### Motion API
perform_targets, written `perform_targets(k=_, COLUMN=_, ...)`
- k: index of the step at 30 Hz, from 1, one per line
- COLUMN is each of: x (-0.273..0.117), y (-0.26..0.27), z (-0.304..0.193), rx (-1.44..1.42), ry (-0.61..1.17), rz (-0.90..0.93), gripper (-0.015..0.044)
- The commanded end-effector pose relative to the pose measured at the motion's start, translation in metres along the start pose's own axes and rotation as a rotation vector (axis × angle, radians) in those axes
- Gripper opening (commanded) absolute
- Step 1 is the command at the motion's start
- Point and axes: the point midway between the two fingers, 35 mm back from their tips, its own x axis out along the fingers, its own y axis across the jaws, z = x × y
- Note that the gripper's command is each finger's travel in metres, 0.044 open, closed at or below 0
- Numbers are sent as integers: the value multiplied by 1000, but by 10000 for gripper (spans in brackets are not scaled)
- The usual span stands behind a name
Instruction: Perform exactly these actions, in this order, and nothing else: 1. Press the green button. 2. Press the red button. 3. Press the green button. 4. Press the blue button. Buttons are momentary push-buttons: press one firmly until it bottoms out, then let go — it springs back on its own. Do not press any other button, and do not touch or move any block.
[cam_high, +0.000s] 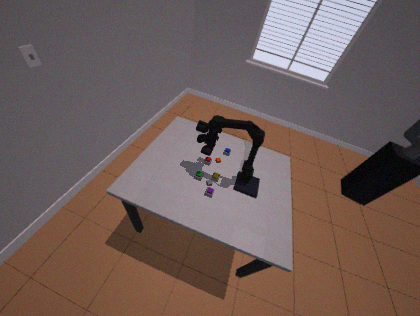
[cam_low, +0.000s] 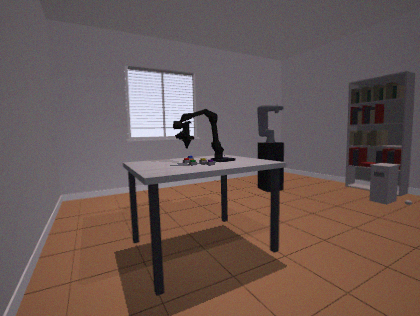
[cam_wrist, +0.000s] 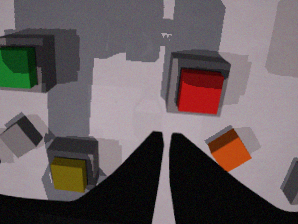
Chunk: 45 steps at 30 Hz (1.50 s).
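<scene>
Top view: the arm is holding the gripper (cam_high: 206, 149) raised above the table (cam_high: 160, 165), just over the red button (cam_high: 208, 159), with the green button (cam_high: 199, 174) nearer the front edge and the blue button (cam_high: 226, 150) off to the other side near the arm. Exterior view: the gripper (cam_low: 188, 144) is hanging clear of the button cluster, not touching anything. Wrist view: the fingers are sitting nearly shut, narrow slit, gripping nothing; red button (cam_wrist: 200, 91) is sitting ahead-right, green button (cam_wrist: 17, 67) far left, yellow button (cam_wrist: 68, 173) and orange block (cam_wrist: 229, 151) flanking the tips. Judging it's heading into step 3: needs a lateral move over green, then a firm straight push, avoiding the small grey block (cam_wrist: 23, 133).
</scene>
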Motion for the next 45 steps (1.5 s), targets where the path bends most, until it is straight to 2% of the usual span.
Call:
perform_targets(k=1, x=-3, y=62, z=5, rx=-18, ry=-2, rz=14, gripper=20)
perform_targets(k=5, x=-3, y=115, z=3, rx=-6, ry=-3, rz=9, gripper=20)
perform_targets(k=7, x=-3, y=123, z=2, rx=-3, ry=-4, rz=8, gripper=20)
perform_targets(k=13, x=-1, y=123, z=2, rx=-3, ry=-4, rz=8, gripper=20)
perform_targets(k=19, x=57, y=124, z=2, rx=-3, ry=-4, rz=8, gripper=20)
perform_targets(k=45, x=91, y=124, z=2, rx=-3, ry=-3, rz=8, gripper=20)
